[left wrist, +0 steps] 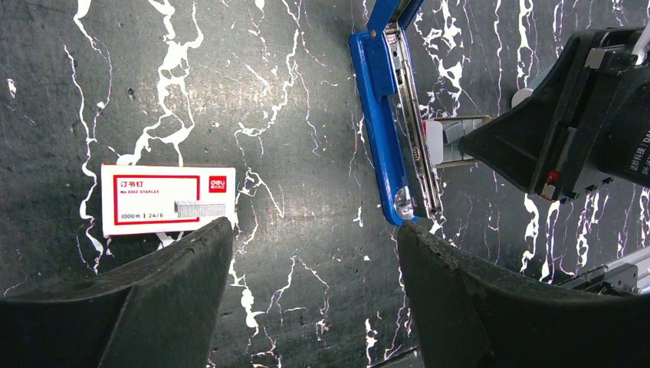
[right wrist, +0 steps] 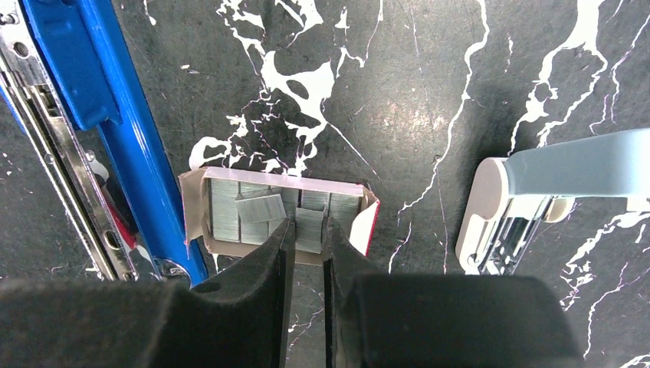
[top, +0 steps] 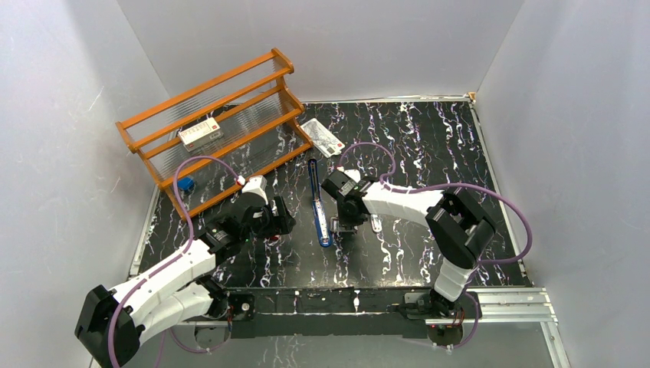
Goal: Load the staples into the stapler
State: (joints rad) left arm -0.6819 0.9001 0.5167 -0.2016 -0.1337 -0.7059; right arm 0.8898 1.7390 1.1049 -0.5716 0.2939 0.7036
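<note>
We see our right gripper (right wrist: pixel 308 227) pinching a staple strip (right wrist: pixel 310 218) in the tray (right wrist: pixel 193 211) beside the open stapler (right wrist: pixel 126 130), while our left gripper (left wrist: pixel 314 228) hangs spread.

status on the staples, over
Right gripper shut on staples in tray. Left gripper open, holding nothing. Stapler open beside tray, nothing between.

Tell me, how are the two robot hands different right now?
The left gripper is wide open and holds nothing; the right gripper is pinched shut on a staple strip. The left hangs over the table; the right reaches into the staple tray. Both have black fingers.
</note>
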